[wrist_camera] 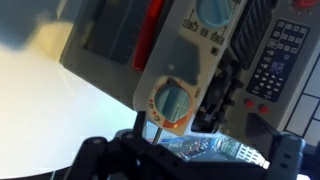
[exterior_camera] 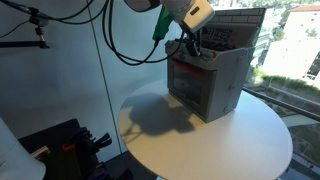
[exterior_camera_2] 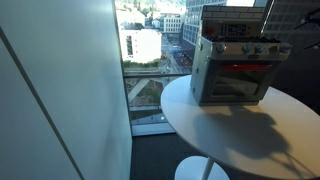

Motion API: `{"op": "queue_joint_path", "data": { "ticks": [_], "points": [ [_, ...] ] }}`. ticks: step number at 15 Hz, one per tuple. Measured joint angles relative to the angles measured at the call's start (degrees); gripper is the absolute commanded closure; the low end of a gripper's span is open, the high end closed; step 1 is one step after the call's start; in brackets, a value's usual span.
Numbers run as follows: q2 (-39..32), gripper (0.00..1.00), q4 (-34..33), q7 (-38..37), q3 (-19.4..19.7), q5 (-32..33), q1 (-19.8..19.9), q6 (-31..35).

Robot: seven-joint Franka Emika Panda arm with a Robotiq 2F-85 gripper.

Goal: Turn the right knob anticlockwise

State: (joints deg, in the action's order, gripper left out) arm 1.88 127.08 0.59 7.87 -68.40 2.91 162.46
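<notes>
A grey toy oven (exterior_camera: 205,80) stands on a round white table (exterior_camera: 230,140). In an exterior view its front (exterior_camera_2: 235,75) shows a window with a red handle and a row of small knobs along the top edge, the rightmost knob (exterior_camera_2: 276,47) near the corner. My gripper (exterior_camera: 188,47) hangs just over the oven's top, at its front side. In the wrist view the gripper (wrist_camera: 190,165) shows two dark, blurred fingers spread apart with nothing between them. Right behind them is the oven's top panel with an orange-ringed round knob (wrist_camera: 170,100). The knobs are visible in this view.
The table (exterior_camera_2: 250,135) stands beside a floor-to-ceiling window with a city far below. A white partition wall (exterior_camera: 60,70) and dark equipment (exterior_camera: 65,145) are beyond the table's edge. Cables (exterior_camera: 130,40) hang from my arm.
</notes>
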Motion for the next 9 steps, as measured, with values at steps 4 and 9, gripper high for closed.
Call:
{"op": "queue_joint_path", "data": {
  "ticks": [4,9],
  "points": [
    [-0.4,0.0,-0.2,0.0,0.0,-1.1,0.0,0.6],
    [-1.1,0.0,-1.2,0.3,0.1,-2.6,0.0,0.7]
  ]
}}
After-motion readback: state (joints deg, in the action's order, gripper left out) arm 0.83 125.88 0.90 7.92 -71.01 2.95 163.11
